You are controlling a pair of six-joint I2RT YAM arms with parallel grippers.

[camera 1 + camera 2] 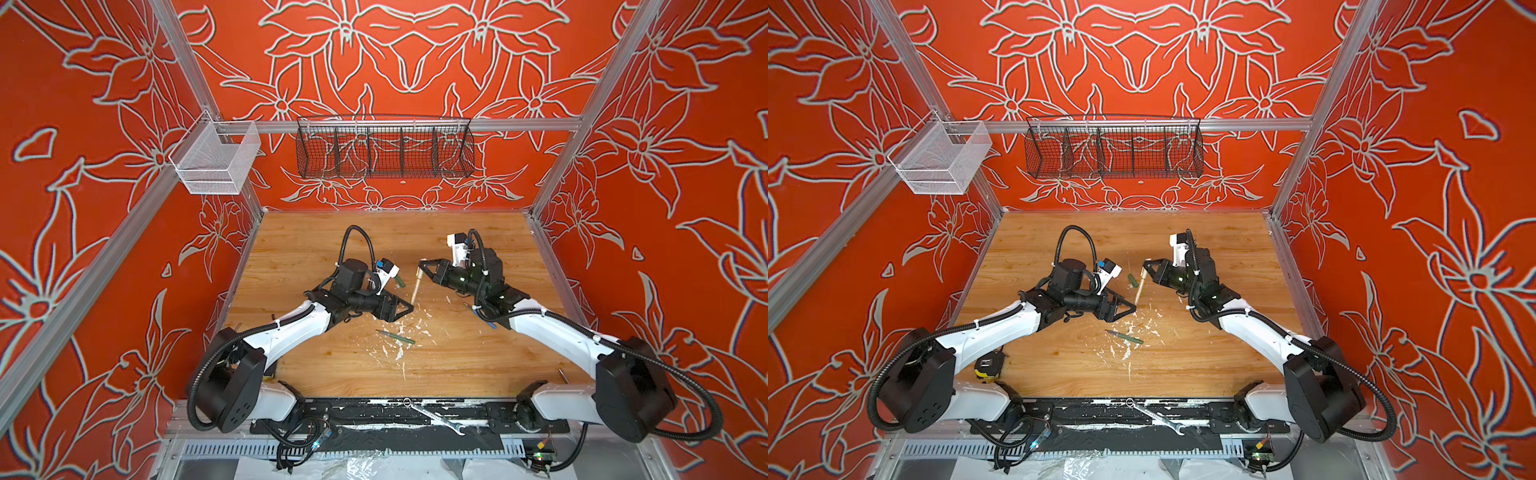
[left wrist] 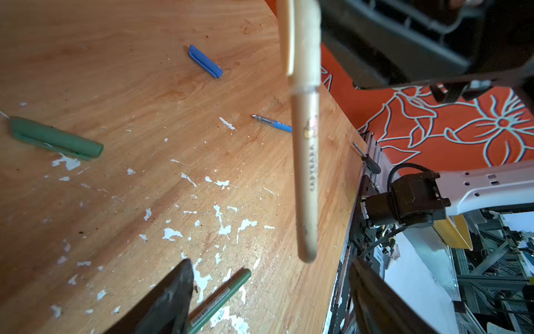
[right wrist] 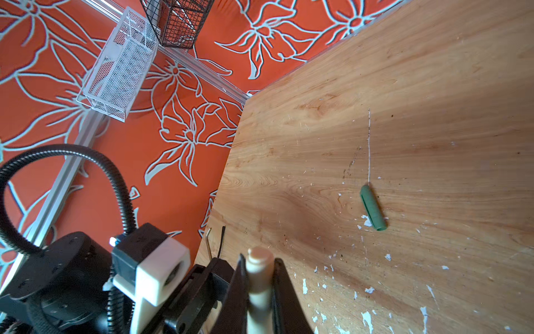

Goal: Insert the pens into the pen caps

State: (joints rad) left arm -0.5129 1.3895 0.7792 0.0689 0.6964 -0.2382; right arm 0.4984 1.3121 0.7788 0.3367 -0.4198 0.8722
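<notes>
My right gripper point(image 1: 423, 264) point(image 3: 258, 261) is shut on the beige cap point(image 2: 303, 43), which sits on the end of the beige pen point(image 1: 416, 287) point(image 2: 304, 173). The pen hangs slanted above the table. My left gripper point(image 1: 409, 307) point(image 2: 270, 269) is open, and the pen's free end lies just ahead of its fingers, touching neither. The green pen point(image 1: 395, 336) point(image 2: 219, 299) lies on the table below the left gripper. The green cap point(image 1: 1133, 279) point(image 3: 373, 212) lies farther back. The blue cap point(image 2: 205, 61) and the blue pen point(image 2: 273, 123) lie apart near the right arm.
A silver wrench point(image 1: 436, 417) lies on the black front rail. A bent hex key point(image 3: 208, 243) sits at the table's left edge and a yellow tape measure point(image 1: 986, 368) by the left arm's base. A black wire basket point(image 1: 384, 151) and a white mesh basket point(image 1: 214, 160) hang on the frame.
</notes>
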